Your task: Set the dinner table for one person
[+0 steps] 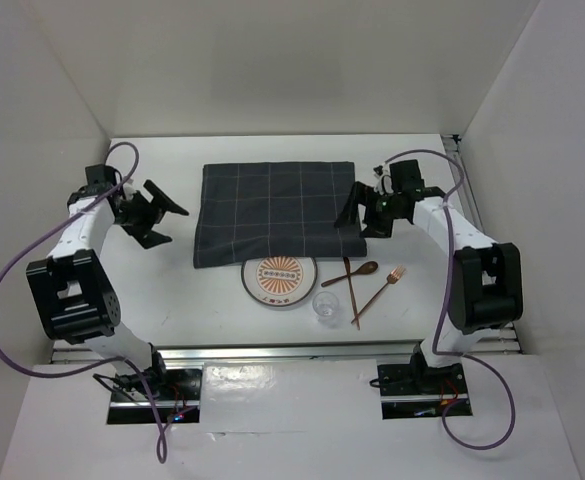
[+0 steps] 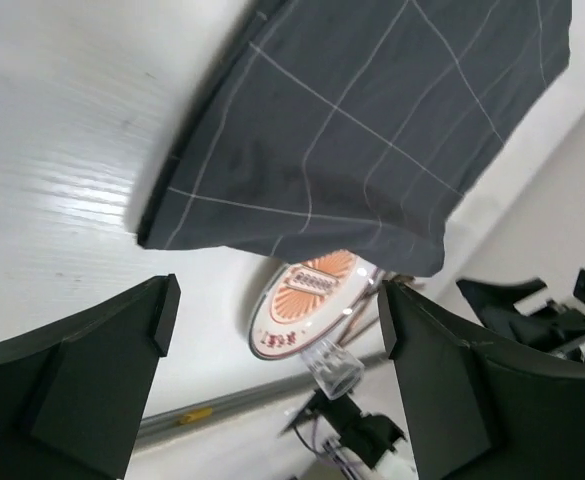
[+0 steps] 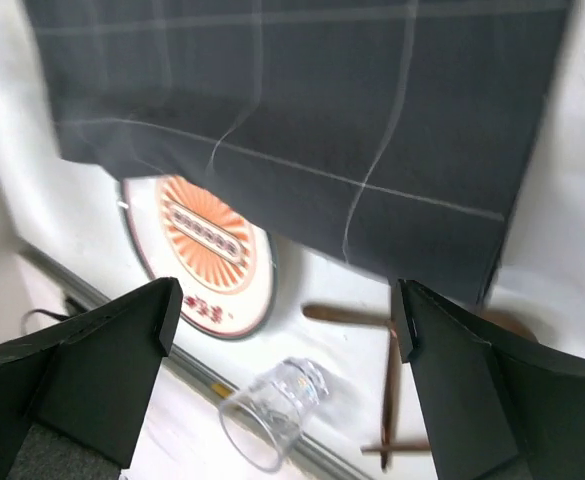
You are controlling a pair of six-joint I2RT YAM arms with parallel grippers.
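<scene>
A dark grey checked cloth mat (image 1: pixel 275 210) lies flat on the white dinner table (image 1: pixel 162 290). Its near edge overlaps a round plate with an orange pattern (image 1: pixel 278 280). A clear glass (image 1: pixel 326 306), a wooden spoon (image 1: pixel 352 272) and a copper-coloured fork (image 1: pixel 377 295) lie right of the plate. My left gripper (image 1: pixel 162 215) is open and empty, left of the mat. My right gripper (image 1: pixel 357 215) is open and empty at the mat's right edge. The left wrist view shows the mat (image 2: pixel 372 110), plate (image 2: pixel 307 310) and glass (image 2: pixel 334 368). The right wrist view shows the mat (image 3: pixel 302 100), plate (image 3: pixel 207 255) and glass (image 3: pixel 270 410).
White walls enclose the table on the left, back and right. A metal rail (image 1: pixel 282 350) runs along the near edge. Purple cables (image 1: pixel 2 290) loop beside each arm.
</scene>
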